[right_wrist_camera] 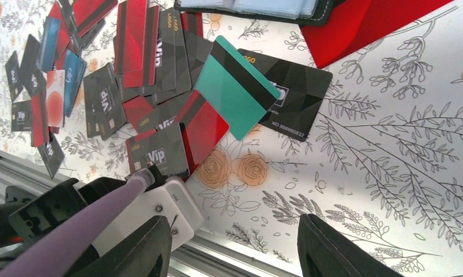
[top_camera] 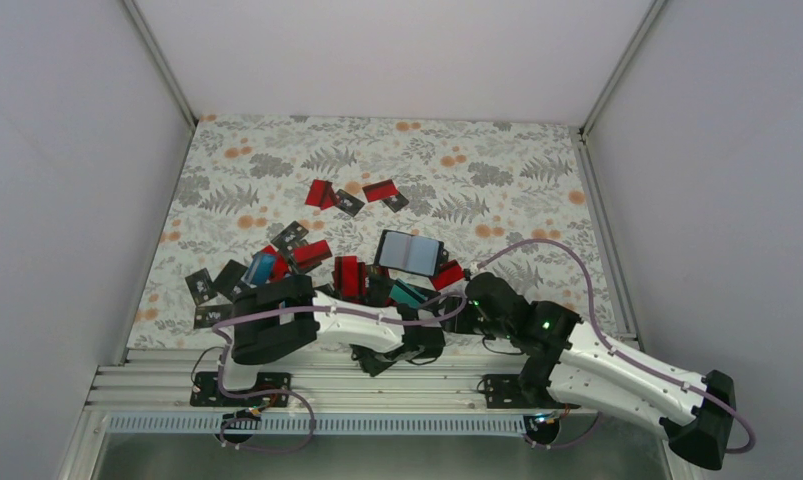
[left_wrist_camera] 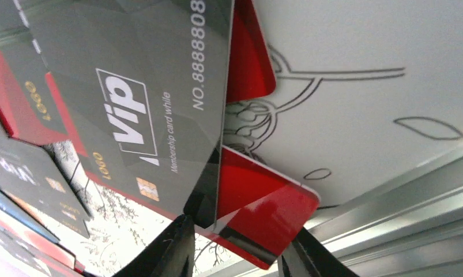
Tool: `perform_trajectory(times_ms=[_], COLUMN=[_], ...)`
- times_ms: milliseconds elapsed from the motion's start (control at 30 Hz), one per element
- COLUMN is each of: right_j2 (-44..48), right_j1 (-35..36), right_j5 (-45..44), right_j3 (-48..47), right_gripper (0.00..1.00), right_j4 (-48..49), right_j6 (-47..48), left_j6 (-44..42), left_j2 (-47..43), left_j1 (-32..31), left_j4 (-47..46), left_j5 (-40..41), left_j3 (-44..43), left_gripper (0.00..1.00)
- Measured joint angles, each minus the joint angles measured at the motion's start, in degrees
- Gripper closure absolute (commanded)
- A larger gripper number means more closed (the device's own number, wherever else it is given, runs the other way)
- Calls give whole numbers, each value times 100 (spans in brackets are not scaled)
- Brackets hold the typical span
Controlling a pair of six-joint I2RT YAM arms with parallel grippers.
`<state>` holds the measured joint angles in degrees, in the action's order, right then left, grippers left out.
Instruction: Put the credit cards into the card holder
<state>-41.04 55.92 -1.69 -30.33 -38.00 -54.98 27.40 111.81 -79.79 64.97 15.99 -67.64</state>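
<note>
The card holder lies open on the flowered cloth, clear pockets up; its black edge shows at the top of the right wrist view. The credit cards, red, black and teal, lie spread to its left and front. My left gripper is low at the near edge of the pile. In its wrist view its jaws stand apart around the corner of a red card, with a black Vip card leaning over it. My right gripper is open and empty over bare cloth.
A teal card lies across a black card near the holder. The left arm's white wrist camera sits close beside my right gripper's left finger. The metal rail of the table's near edge runs just below. White walls enclose the table.
</note>
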Motion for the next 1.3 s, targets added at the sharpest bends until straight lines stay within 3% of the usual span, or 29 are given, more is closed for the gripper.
perform_trajectory(times_ms=[533, 700, 1067, 1300], right_j2=[186, 170, 138, 59], right_j1=[-50, -57, -94, -236], right_j5=[149, 149, 203, 70], right_j3=[-2, -2, -17, -468], right_gripper=[43, 42, 40, 40], right_j4=[946, 946, 1220, 1274], right_j6=[-210, -227, -262, -140], left_j6=[-160, -127, 28, -22], left_j2=[31, -63, -168, -365], left_j1=[-35, -35, 33, 192], left_j4=[678, 850, 1419, 1768], left_j5=[11, 249, 999, 990], left_j3=[-730, -925, -1113, -1502], left_gripper=[84, 97, 98, 98])
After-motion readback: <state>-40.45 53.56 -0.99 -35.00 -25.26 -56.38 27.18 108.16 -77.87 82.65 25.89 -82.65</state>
